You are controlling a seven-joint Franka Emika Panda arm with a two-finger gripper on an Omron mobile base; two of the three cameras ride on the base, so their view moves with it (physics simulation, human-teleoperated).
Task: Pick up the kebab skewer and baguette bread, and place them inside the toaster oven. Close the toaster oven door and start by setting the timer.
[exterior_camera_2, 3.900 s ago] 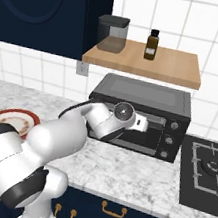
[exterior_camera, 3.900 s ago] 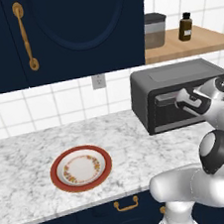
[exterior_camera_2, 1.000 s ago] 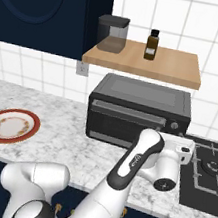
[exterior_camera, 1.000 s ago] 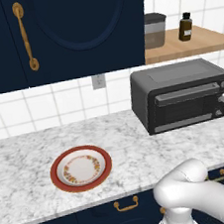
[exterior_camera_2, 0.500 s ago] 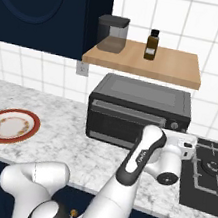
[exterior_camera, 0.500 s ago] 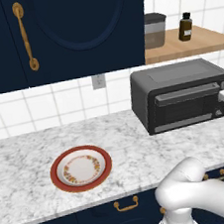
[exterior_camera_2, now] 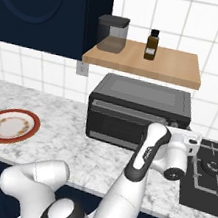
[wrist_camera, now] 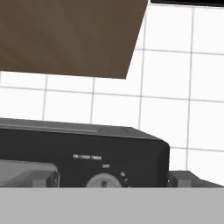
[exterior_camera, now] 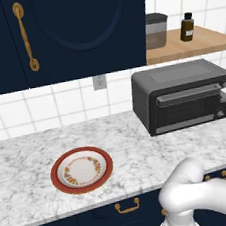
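The toaster oven (exterior_camera: 183, 95) sits on the counter (exterior_camera: 136, 157) at right of frame, against the wall. The plate (exterior_camera: 82, 170) lies lower left, well apart. A shelf (exterior_camera_2: 144, 61) above the oven bears a canister (exterior_camera_2: 112, 33) left of a bottle (exterior_camera_2: 152, 44).

Small white lettering stands on the front panel of the large dark grey boxy toaster oven (wrist_camera: 83, 155), seen close in the hand view. One line, set above the round grey knob (wrist_camera: 104, 181) at the lower edge of that view, appears to read "ON / OVEN TIMER", though the letters are small and somewhat blurred. Just below it, directly over the knob, a shorter word appears to read "OFF". To the right of that, along the knob's curve, sit a few tiny marks, too small to make out. The dark brown bottle (exterior_camera_2: 151, 45) on the wooden shelf (exterior_camera_2: 169, 66) carries a paler band with nothing legible.
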